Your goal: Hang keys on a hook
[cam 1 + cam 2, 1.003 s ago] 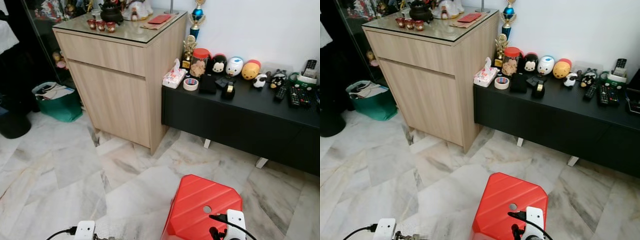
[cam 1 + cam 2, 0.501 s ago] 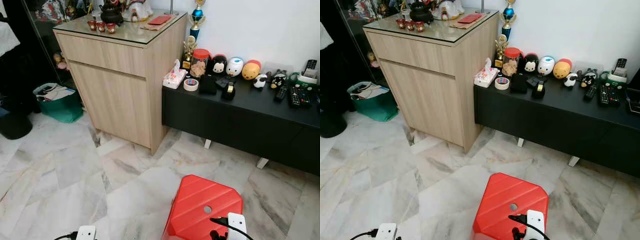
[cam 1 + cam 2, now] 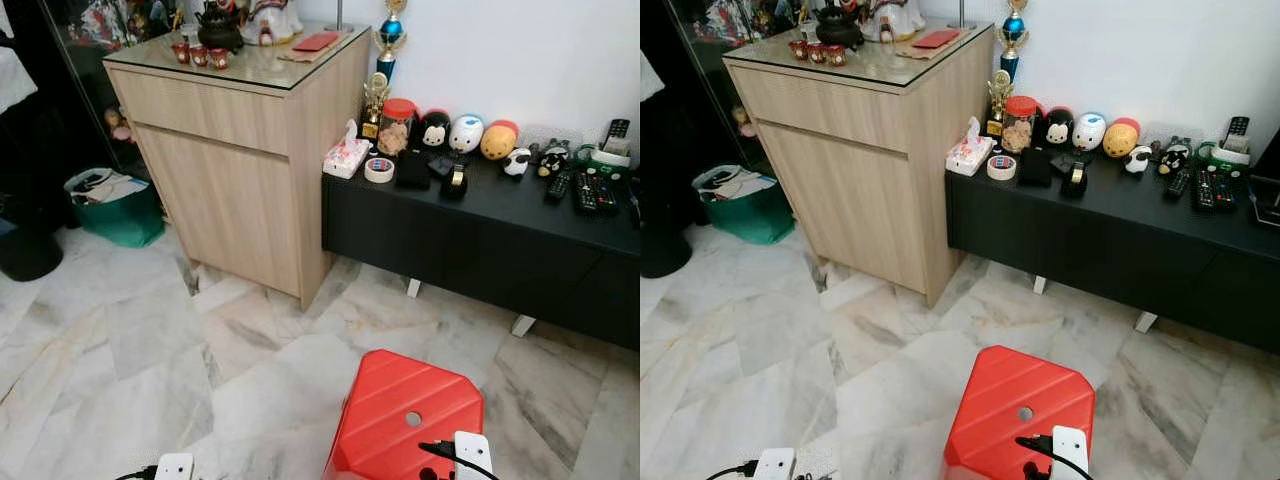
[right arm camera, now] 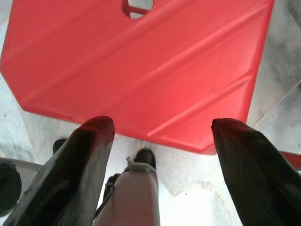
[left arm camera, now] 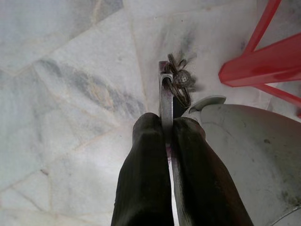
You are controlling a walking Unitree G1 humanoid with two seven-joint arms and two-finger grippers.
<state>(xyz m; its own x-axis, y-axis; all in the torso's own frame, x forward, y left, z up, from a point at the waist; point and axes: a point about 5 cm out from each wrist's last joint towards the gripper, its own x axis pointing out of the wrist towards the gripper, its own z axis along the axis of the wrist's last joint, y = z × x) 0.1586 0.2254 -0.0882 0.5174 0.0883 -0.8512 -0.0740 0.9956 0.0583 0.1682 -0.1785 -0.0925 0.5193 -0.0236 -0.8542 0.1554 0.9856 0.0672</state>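
A bunch of metal keys on a wire ring [image 5: 178, 81] is held in the left claw [image 5: 167, 141], whose two black fingers [image 5: 146, 188] are clenched on a flat metal blade of the bunch, so that the ring and the remaining keys dangle past the fingertips over the grey-veined marble floor [image 3: 130, 330]. The right claw [image 4: 160, 136] is released, its fingers spread wide above the red plastic stool [image 3: 405, 410], which stands on the floor near the robot, to the right.

Farther off, a light wooden cabinet with a glass top [image 3: 240, 150] stands on the left, and a low black bench [image 3: 480, 225] on the right against the white wall [image 3: 540, 50]. The bench carries a row of round toy figures [image 3: 468, 132], a red-lidded jar [image 3: 399, 124], a roll of tape [image 3: 379, 169] and several remote controls [image 3: 590, 190]. No hook can be made out, so the step in hand is judged to be the carrying of the keys while the hook is sought.

To do this well, the grip on the blade should be kept firm and the wrist steady, so that the hanging ring is not set swinging or shaken loose. The stool should be skirted widely. Once the hook is found, the open loop of the ring, rather than a key, should be presented to its tip.
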